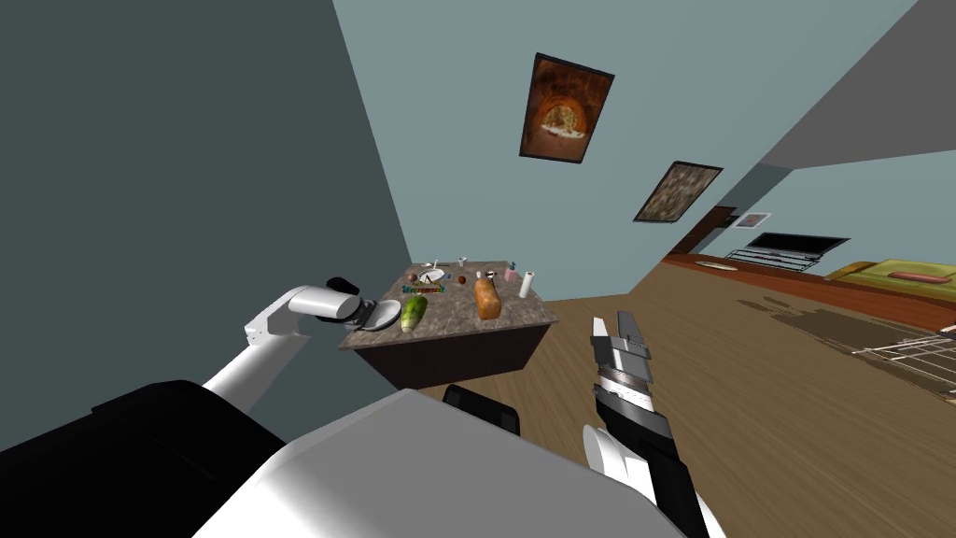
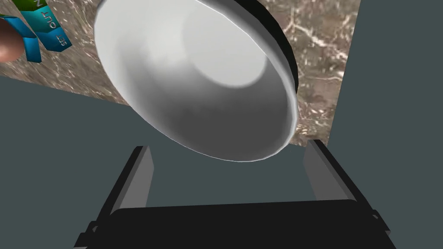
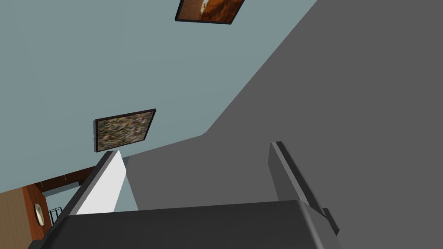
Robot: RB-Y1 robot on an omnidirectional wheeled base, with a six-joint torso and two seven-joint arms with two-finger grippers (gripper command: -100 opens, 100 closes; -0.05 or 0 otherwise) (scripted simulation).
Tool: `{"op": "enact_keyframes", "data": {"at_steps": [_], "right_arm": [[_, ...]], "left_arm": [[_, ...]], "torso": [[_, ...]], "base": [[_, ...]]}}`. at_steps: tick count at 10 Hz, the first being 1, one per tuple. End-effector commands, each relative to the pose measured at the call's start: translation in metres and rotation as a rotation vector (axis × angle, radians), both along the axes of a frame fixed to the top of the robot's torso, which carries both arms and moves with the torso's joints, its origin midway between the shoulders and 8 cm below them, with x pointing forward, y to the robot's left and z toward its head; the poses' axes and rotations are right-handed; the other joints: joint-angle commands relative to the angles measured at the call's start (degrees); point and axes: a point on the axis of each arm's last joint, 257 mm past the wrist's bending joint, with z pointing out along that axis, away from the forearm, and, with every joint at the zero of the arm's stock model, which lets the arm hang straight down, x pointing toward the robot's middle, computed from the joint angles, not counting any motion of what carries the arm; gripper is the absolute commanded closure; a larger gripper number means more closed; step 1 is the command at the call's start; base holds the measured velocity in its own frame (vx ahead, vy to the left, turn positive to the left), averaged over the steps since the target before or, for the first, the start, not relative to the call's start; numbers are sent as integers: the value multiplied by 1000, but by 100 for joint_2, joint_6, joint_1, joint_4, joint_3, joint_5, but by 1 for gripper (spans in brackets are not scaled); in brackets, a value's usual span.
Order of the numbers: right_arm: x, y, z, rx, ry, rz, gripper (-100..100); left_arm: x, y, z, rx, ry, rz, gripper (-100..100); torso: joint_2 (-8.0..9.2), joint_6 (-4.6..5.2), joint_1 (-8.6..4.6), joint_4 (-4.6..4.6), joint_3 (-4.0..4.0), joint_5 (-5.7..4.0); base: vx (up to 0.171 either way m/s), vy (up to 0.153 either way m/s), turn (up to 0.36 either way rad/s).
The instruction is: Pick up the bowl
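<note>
White bowl (image 2: 194, 86), empty, tilted at marbled table (image 2: 320, 65), left fingers (image 2: 142, 177) spread, right fingers (image 3: 106, 186) spread

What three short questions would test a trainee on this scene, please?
1. True or false: the left gripper is shut on the white bowl.
2. Where is the bowl? A) on the wooden floor B) at a corner of the marble-topped table C) on a sofa
3. Which food lies between the bowl and the bread loaf?
Key: 1 false, its fingers stand open; 2 B; 3 the green vegetable.
</note>
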Motion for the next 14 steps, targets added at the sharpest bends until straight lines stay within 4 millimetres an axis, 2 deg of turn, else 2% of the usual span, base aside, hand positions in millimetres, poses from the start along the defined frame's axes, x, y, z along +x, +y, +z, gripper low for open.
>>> {"op": "enact_keyframes", "data": {"at_steps": [1, 4, 5, 6, 7, 10, 11, 12, 14], "right_arm": [[0, 0, 0, 0, 0, 0, 0], [0, 0, 0, 0, 0, 0, 0], [0, 0, 0, 0, 0, 0, 0], [0, 0, 0, 0, 0, 0, 0], [0, 0, 0, 0, 0, 0, 0], [0, 0, 0, 0, 0, 0, 0], [0, 0, 0, 0, 0, 0, 0], [0, 0, 0, 0, 0, 0, 0], [0, 0, 0, 0, 0, 0, 0]], "left_arm": [[-18, 1, -13, -41, 61, 31, -100], [-43, -4, -36, -106, 143, 67, -100], [-38, -2, -32, -93, 126, 61, -100], [-40, -2, -33, -96, 130, 62, 0], [-38, 1, -41, -96, 129, 65, -100], [-37, 5, -55, -95, 129, 70, -100], [-38, 5, -52, -96, 131, 70, -100], [-37, 5, -52, -95, 129, 69, 100], [-38, 5, -53, -96, 131, 70, 100]], "torso": [[0, 0, 0, 0, 0, 0], [0, -2, 4, 0, 0, 1], [1, -2, 1, 0, 1, 1], [3, -2, -5, 1, 2, -1], [5, -2, -8, 1, 3, -2], [6, -2, -5, 1, 3, -1], [6, -2, -5, 1, 3, -1], [6, -2, -8, 2, 3, -2], [0, 3, -9, 2, 1, -3]], "base": [[18, 33, -84], [14, 29, -59], [4, 9, -6], [0, 0, 0], [-1, 6, -32], [-2, 11, -19], [0, 0, 0], [0, 0, 0], [-2, 0, -2]]}}
